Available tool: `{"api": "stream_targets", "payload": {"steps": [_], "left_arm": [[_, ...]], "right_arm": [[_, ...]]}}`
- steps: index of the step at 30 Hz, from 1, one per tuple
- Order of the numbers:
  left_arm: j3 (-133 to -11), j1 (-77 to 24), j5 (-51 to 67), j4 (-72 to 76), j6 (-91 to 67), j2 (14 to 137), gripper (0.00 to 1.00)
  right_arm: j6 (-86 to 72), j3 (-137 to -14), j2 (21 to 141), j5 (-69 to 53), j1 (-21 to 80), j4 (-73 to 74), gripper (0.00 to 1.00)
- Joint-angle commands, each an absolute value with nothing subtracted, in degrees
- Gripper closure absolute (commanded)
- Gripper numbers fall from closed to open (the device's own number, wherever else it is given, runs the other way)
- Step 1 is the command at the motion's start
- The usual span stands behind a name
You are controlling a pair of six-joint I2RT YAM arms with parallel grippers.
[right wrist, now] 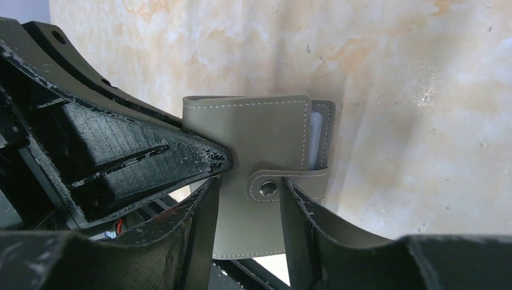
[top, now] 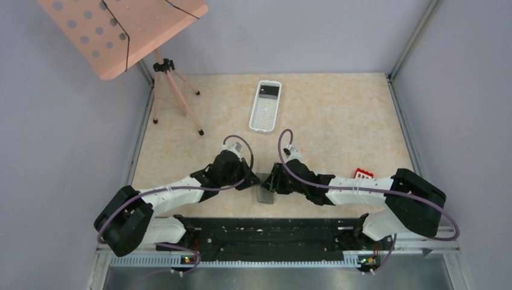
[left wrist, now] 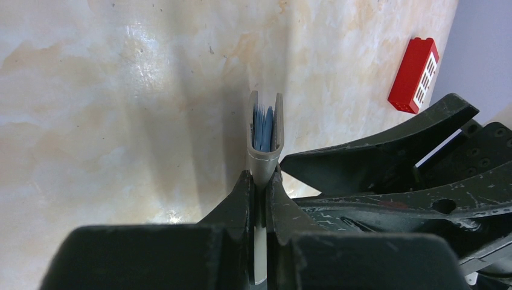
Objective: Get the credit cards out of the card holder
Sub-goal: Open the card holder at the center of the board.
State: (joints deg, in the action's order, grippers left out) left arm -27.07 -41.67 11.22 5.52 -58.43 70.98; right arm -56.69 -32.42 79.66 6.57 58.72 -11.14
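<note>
1. Your left claw (left wrist: pixel 261 181) is pinching the closed card holder (left wrist: pixel 264 158) by its folded spine, holding it on edge.
2. Your right claw (right wrist: pixel 249 186) is hovering spread, its fingers (right wrist: pixel 202 229) flanking the holder's snapped strap (right wrist: pixel 290 179).
3. Blue edges (left wrist: pixel 263 127) are showing between the holder's halves; one red block (left wrist: pixel 414 75) is lying well apart on the table (left wrist: pixel 121 121).

Grey holder (right wrist: pixel 259 145), folded shut, strap snapped. Stands on edge at near middle of tabletop (top: pixel 338 121); shows blue-grey pockets and pale card (right wrist: pixel 313 142) edge between halves. Well to its right: thick red block (top: pixel 363 174) with white squares.
</note>
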Motion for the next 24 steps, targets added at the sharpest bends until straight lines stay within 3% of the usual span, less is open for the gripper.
{"api": "stream_targets", "payload": {"steps": [1, 5, 12, 24], "left_arm": [[-26.8, -41.8, 10.7, 7.4, -58.8, 69.4, 1.00], [-26.8, -41.8, 10.6, 7.1, -58.8, 69.2, 1.00], [-27.0, -41.8, 10.4, 6.5, -58.6, 69.2, 1.00], [-28.2, -41.8, 10.1, 5.0, -58.1, 69.8, 1.00]], "right_arm": [[-57.0, -33.7, 80.9, 7.8, 59.9, -13.0, 0.60], [-56.9, -33.5, 80.8, 10.2, 60.0, -10.0, 0.69], [-56.5, -31.9, 77.7, 14.0, 60.1, -6.5, 0.99], [-56.5, -30.7, 73.5, 16.1, 60.1, -0.4, 1.00]]}}
